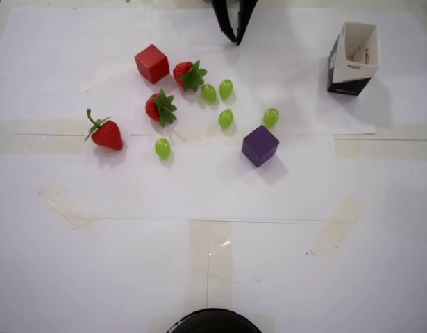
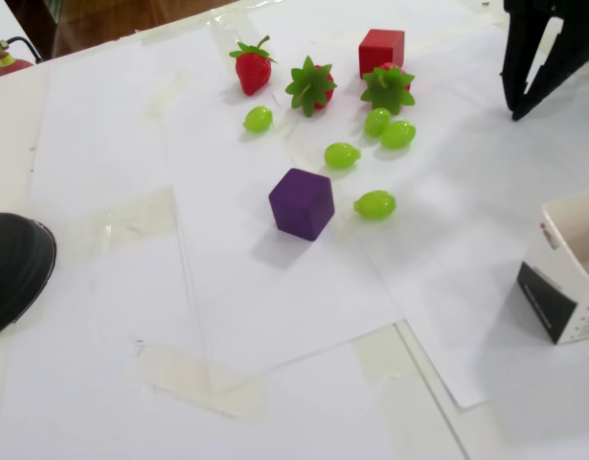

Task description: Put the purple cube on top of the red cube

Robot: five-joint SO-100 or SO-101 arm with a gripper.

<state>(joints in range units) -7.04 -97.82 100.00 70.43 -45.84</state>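
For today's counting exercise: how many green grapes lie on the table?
5. In the overhead view: two side by side right of the upper strawberry, one below them, one above the purple cube, one at lower left. None seems hidden.

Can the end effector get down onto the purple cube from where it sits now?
Probably yes. The end effector hangs closed and empty at the table's far edge. The purple cube stands alone on the paper; only one green grape lies near its far side, apart from it, so the top and sides look free.
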